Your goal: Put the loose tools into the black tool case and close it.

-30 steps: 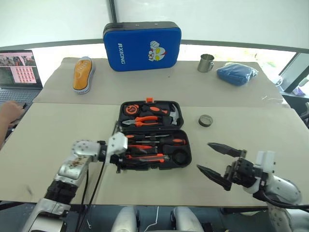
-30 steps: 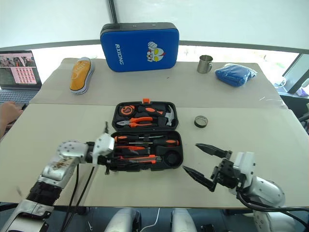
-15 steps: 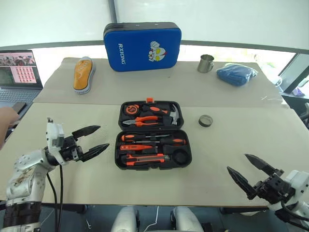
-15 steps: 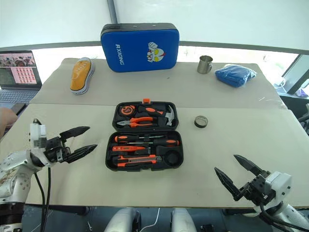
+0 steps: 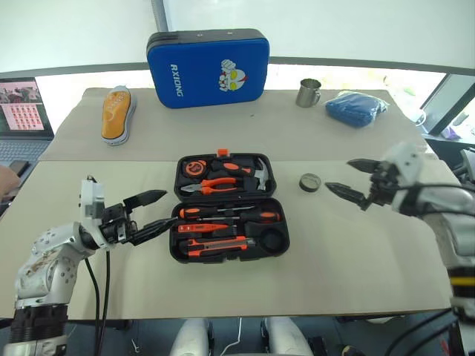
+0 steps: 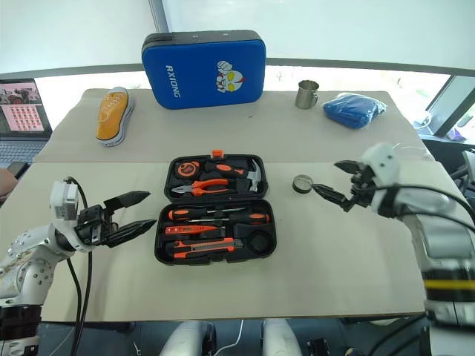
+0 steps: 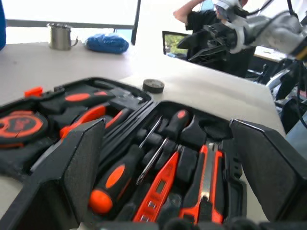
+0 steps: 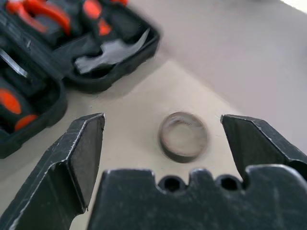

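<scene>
Black tool case [image 5: 225, 206] lies open before blue "RXIONG" case [image 5: 207, 58]; left tool [image 5: 154, 213] and right tool [image 5: 351, 180] both spread

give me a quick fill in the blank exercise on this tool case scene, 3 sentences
1. The black tool case lies ____ on the table.
2. The one loose tool outside the case is the small black ____, lying beside it.
3. The right gripper, jaws open, hovers next to that tool, while the left gripper is on the case's ____ side.

Missing words: open; tape roll; left
</scene>
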Controlling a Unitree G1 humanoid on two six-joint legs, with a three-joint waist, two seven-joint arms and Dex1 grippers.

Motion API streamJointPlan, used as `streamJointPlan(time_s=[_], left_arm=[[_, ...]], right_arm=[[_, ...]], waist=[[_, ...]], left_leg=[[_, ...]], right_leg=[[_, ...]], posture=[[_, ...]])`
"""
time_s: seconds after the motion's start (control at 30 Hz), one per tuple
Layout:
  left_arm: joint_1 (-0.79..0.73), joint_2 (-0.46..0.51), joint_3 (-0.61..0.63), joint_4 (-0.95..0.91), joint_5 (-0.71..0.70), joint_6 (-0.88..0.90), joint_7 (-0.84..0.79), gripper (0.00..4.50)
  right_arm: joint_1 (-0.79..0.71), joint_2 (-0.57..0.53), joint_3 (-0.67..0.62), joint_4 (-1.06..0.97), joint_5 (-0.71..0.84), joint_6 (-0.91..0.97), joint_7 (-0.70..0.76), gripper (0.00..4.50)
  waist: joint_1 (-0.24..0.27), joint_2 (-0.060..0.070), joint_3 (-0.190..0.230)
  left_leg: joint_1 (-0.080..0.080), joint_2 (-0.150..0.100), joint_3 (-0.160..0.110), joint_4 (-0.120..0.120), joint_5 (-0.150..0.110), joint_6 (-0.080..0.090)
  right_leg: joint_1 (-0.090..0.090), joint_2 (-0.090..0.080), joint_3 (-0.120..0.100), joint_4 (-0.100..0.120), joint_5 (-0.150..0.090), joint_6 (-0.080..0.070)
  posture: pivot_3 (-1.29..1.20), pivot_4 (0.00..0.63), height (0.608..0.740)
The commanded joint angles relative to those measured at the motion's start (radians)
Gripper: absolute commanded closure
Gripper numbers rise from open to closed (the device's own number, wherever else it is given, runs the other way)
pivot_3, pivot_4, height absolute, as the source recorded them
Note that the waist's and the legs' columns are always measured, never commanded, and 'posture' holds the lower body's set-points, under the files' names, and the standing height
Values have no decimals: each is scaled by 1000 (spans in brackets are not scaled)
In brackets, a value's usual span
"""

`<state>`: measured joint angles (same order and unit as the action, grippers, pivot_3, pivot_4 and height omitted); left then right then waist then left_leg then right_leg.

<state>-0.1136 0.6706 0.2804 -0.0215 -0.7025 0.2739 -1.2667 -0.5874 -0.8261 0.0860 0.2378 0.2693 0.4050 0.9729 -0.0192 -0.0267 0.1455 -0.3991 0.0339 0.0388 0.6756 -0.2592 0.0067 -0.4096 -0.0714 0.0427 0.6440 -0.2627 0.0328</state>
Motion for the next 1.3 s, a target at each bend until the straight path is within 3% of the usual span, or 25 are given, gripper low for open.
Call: streamJointPlan(time_s=[0.03,0.17,0.27,0.4,0.63,0.73,0.87,0.97,1.03,1.3], left_arm=[[0,-6,-2,-23,24,-49,-5,29],[6,-10,-3,-26,58,-99,2,29],[14,-11,1,-27,63,-119,4,0],[30,7,-4,-32,78,-139,-18,0],[48,26,-11,-23,97,-202,-79,0],[63,42,-17,-4,117,-253,-135,0],[79,59,-18,18,126,-313,-202,0],[99,67,-16,36,131,-337,-227,0],[102,64,-16,48,134,-344,-225,0],[112,49,-16,42,139,-346,-195,0]], right_arm=[[-136,17,125,165,-151,-69,69,0],[-242,86,176,322,-211,-109,100,0],[-296,112,200,433,-268,-165,109,744],[-388,150,224,576,-326,-144,122,2201],[-427,158,167,589,-296,-187,205,4459],[-396,131,123,435,-194,-211,385,4459],[-268,76,106,0,1,49,550,4459],[-116,35,144,-354,101,265,517,4459],[-51,44,149,-471,134,348,457,4459],[61,22,222,-477,8,307,300,4459]], waist=[[5,0,0],[6,0,0],[8,0,0],[3,0,0],[1,0,0],[1,1,1],[5,3,2],[7,3,2],[8,2,2],[7,2,2]], left_leg=[[-3,-1,0,1,0,0],[-12,-3,1,4,0,0],[-12,-2,0,4,0,0],[-11,-2,1,4,0,0],[-11,-2,1,4,0,0],[-11,-2,1,4,0,0],[-11,-1,0,3,0,0],[-11,0,-2,3,0,0],[-11,0,-3,4,0,0],[-10,-2,-2,7,0,0]], right_leg=[[-3,-1,0,1,0,0],[-12,-5,1,2,2,3],[-12,-5,0,2,2,3],[-12,-5,1,2,2,3],[-12,-4,0,3,2,2],[-13,-4,0,3,2,2],[-12,-4,0,4,2,2],[-12,-4,-1,4,2,2],[-11,-5,-2,4,2,2],[-10,-4,-1,4,2,3]], posture=[[0,150,740],[0,150,740],[0,150,740],[0,150,740],[0,150,740],[0,150,740],[0,150,740],[0,150,740],[0,150,740],[0,150,740]])
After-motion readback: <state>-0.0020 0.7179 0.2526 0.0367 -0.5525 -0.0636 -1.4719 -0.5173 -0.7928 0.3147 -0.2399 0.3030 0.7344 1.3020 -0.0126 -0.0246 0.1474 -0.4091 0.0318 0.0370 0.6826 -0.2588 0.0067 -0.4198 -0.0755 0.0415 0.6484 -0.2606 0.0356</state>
